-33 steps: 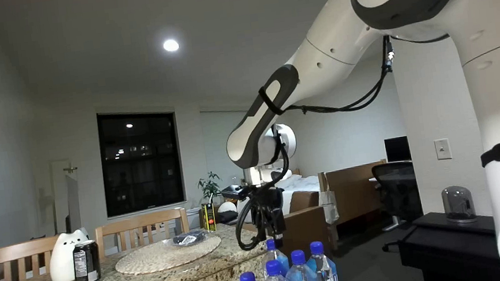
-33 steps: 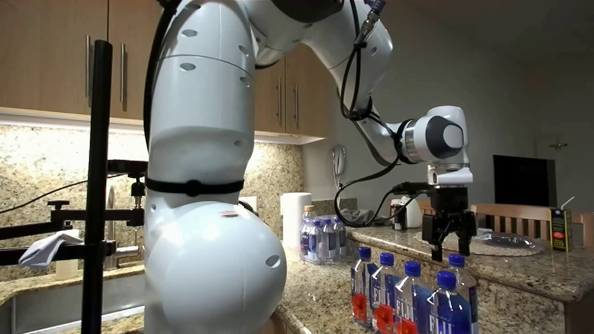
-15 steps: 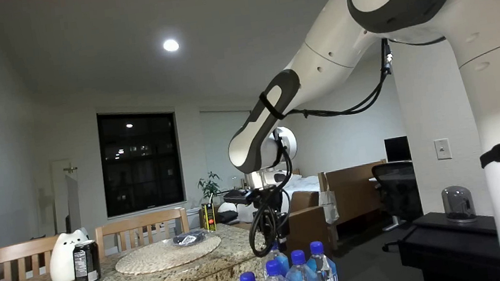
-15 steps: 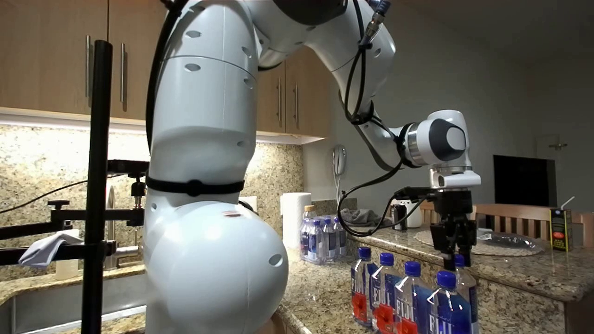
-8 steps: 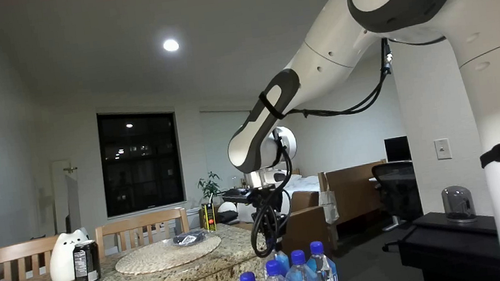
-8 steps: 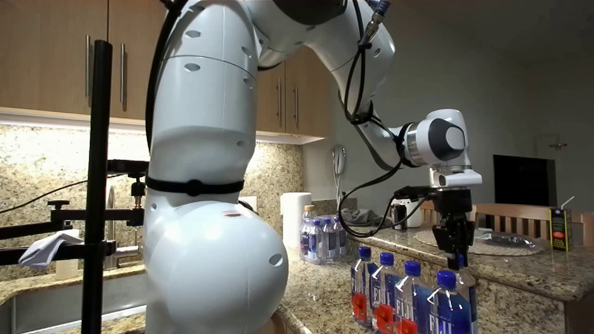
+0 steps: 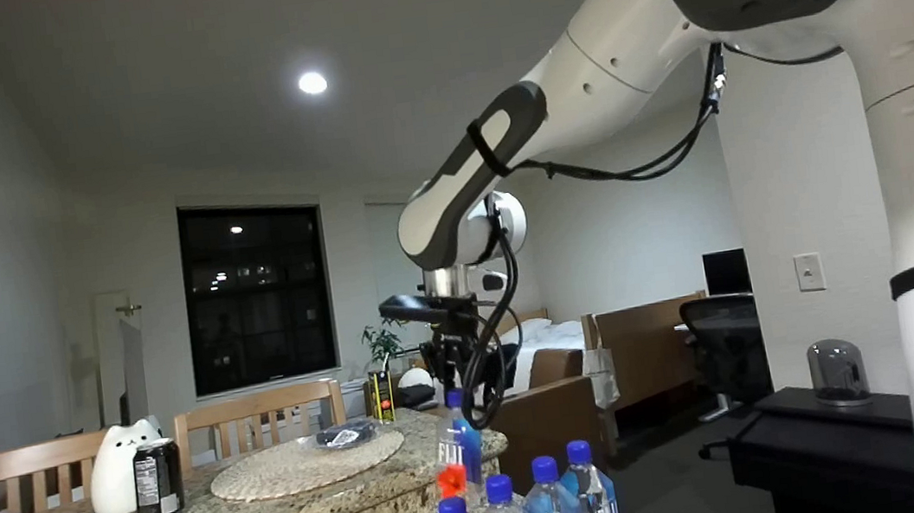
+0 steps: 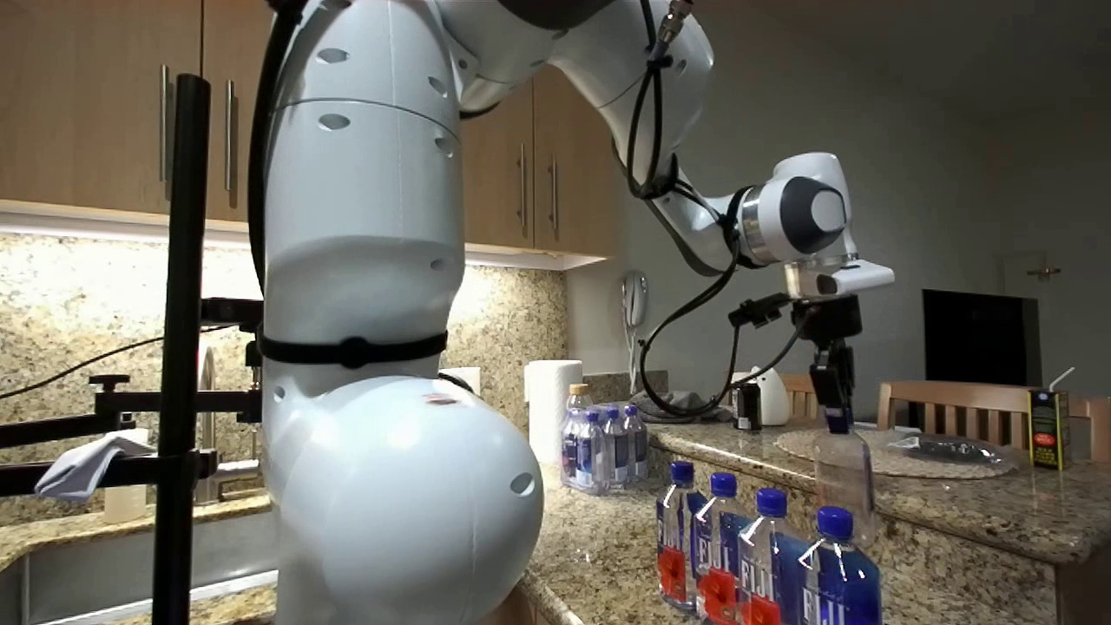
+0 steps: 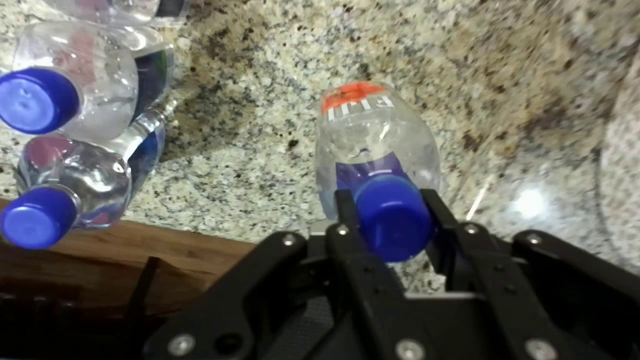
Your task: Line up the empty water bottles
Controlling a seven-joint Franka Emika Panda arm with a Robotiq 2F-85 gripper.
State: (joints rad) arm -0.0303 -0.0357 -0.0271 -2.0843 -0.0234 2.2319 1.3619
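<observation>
Pinching a blue cap [image 9: 394, 220], the end effector [image 9: 386, 195] has one water bottle [image 9: 380, 135] hanging directly below it, cap up, long axis close to upright; in an exterior view the held bottle [image 8: 844, 477] leans slightly. In both exterior views its cap sits higher than those of the four standing bottles [image 8: 765, 555], so it is probably off the table [image 9: 240, 130] — the base is too faint to be sure. What the coming move turns on is the sideways gap: in the wrist view the standing bottles lie to the left, two plainly and part of a third at the top edge, with a stretch of table between them and the held bottle. Those four make a roughly straight row, but the step in hand looks like carrying this one away from it — where to, I cannot tell. That would likely call for a shift toward the wrist view's right, then lowering.
</observation>
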